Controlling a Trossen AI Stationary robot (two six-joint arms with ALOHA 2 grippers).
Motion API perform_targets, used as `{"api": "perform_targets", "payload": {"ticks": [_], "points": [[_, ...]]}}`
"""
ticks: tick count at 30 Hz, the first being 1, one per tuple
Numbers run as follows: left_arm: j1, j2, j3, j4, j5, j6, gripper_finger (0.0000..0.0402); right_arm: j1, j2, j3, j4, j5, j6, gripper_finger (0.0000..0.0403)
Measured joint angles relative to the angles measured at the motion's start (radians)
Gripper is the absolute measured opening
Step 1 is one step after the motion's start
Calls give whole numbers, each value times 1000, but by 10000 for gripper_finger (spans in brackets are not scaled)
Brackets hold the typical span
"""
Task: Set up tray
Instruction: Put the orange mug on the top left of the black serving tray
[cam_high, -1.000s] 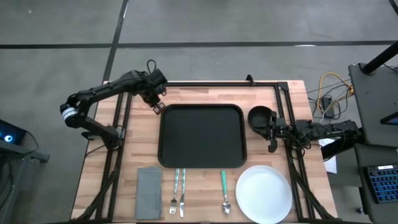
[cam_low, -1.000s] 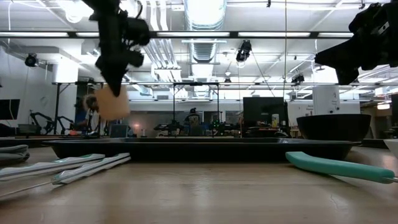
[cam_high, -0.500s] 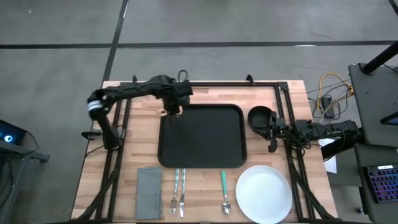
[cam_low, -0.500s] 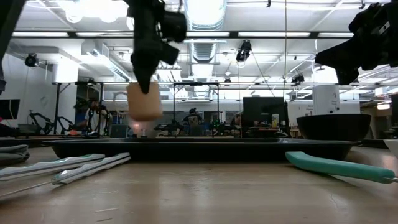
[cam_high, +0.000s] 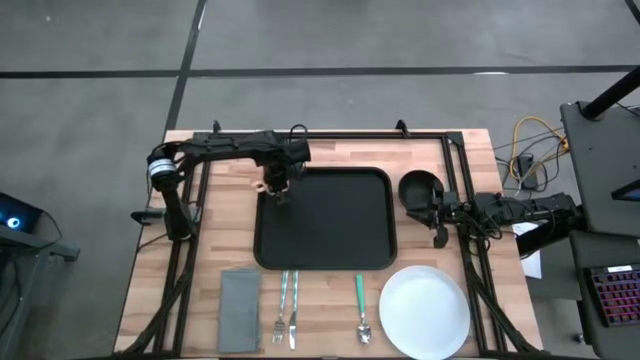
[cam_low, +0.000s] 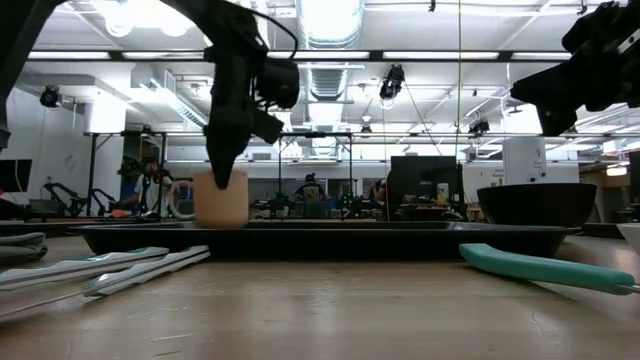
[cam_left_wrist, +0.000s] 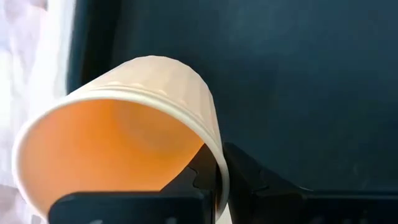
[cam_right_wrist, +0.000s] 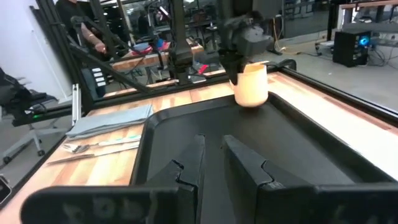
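tray (cam_high: 330, 225) lies flat mid-worktop (cam_high: 210, 250), black, stiff, raised rim; likely light, and best taken by the rim if it must shift. left to right: grey napkin (cam_high: 239, 296) and cutlery along the near edge; left gripper (cam_high: 273, 189) clamped on the wall of a paper cup (cam_low: 221, 199) at the tray's far left corner, cup thin, crushable; right gripper (cam_high: 437, 222) idle near the black bowl (cam_high: 418, 187), fingers slightly apart; white plate (cam_high: 425, 310) beside the tray.

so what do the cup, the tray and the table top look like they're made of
Cup, held by the left gripper: likely paper, matte tan, thin rolled rim. Tray: probably plastic, black, dull sheen, moulded rounded corners. Table top: wood, visible butcher-block strips.
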Motion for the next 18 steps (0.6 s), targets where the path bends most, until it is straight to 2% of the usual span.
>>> {"api": "perform_targets", "payload": {"ticks": [4,8,14,18], "points": [[14,-5,-50,51,6,2,0,0,0,0,0,-16,0,47],[16,-8,-55,54,3,6,4,0,0,0,1,-84,0,47],[17,-23,3,66,-1,4,45,0,0,0,0,-87,-8,47],[5,-60,53,59,2,8,76,0,0,0,0,-50,-16,47]]}}
